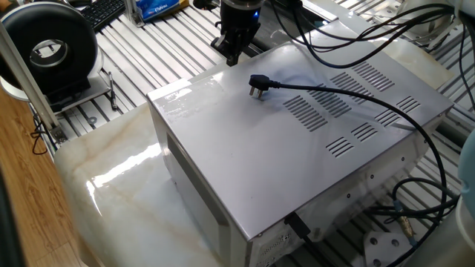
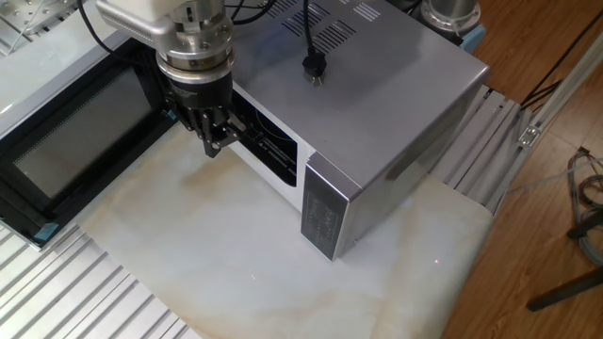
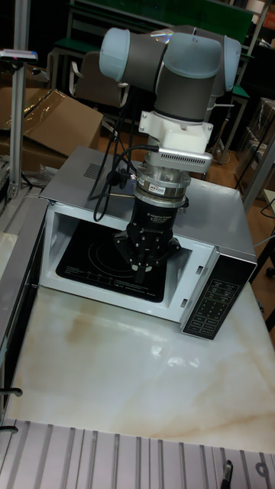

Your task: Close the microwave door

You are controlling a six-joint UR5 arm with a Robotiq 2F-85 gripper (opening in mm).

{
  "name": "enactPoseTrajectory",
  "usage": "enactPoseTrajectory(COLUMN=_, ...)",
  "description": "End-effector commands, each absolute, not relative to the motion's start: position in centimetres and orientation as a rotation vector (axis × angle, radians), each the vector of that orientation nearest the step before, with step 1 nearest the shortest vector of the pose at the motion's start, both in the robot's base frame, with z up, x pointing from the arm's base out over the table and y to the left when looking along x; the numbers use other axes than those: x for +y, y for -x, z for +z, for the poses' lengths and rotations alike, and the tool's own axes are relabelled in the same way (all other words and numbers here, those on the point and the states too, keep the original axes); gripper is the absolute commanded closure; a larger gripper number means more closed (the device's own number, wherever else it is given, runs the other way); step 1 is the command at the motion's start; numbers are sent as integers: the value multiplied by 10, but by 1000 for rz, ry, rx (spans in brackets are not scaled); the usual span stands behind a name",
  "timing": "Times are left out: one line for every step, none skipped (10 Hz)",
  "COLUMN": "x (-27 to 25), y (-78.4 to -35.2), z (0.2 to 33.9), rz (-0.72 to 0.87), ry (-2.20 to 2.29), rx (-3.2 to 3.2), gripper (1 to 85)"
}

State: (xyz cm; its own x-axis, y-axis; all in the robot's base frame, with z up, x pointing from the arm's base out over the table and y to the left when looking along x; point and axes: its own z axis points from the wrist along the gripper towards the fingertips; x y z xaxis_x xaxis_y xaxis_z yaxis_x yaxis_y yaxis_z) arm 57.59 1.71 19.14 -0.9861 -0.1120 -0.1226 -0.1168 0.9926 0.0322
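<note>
The microwave point(image 1: 297, 148) point(image 2: 396, 85) point(image 3: 221, 206) is a silver-grey box with vent slots, and its black plug point(image 1: 257, 85) point(image 2: 314, 68) lies on top. The microwave door point(image 2: 75, 132) point(image 3: 21, 298) stands swung wide open to the left, its dark glass facing up toward the other fixed view. My gripper point(image 2: 213, 149) point(image 3: 145, 266) point(image 1: 231, 59) points down in front of the open cavity, between the door and the control panel point(image 2: 320, 217). Its fingers are together with nothing between them. It touches neither the door nor the casing. In one fixed view the door is hidden behind the box.
The microwave sits on a marble slab point(image 2: 217, 254) over a slotted aluminium table point(image 2: 66, 292). A black round device point(image 1: 52, 52) and a keyboard point(image 1: 100, 11) lie at the back left. Cables point(image 1: 415, 208) hang off the microwave's rear. Cardboard boxes point(image 3: 46, 114) stand behind.
</note>
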Motion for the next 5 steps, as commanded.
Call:
enactPoseTrajectory(x=20, y=-577, z=193, rz=79, ry=164, rx=3012, gripper=847)
enactPoseTrajectory(x=20, y=-577, z=193, rz=84, ry=150, rx=3011, gripper=847)
enactPoseTrajectory(x=21, y=-577, z=193, rz=87, ry=145, rx=3011, gripper=847)
enactPoseTrajectory(x=21, y=-576, z=192, rz=93, ry=146, rx=3009, gripper=847)
enactPoseTrajectory(x=21, y=-576, z=192, rz=98, ry=146, rx=3009, gripper=847)
